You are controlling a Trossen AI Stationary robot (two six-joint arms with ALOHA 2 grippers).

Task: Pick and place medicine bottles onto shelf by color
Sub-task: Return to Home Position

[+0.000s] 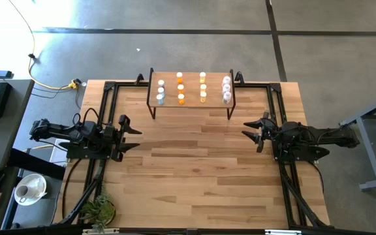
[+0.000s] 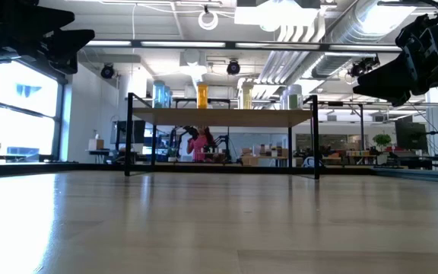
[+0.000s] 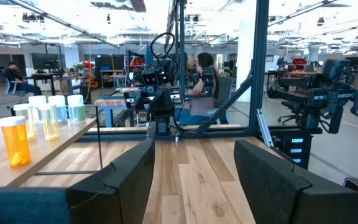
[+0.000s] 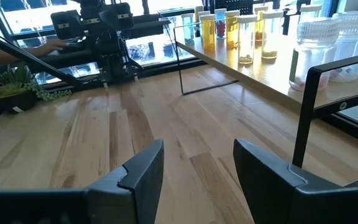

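High view: the wooden table (image 1: 194,176) carries the shelf (image 1: 191,88) near its back edge, midway between the 2 arms. The left gripper (image 1: 134,137) and right gripper (image 1: 248,130) hover at opposite sides of the table, well apart from the shelf, each about half open and holding nothing. The medicine bottles (image 1: 180,87) stand on the shelf in 4 columns of 3: blue-grey, orange, yellow, white.

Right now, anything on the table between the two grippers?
No. High view shows only bare tabletop between the left gripper and right gripper.
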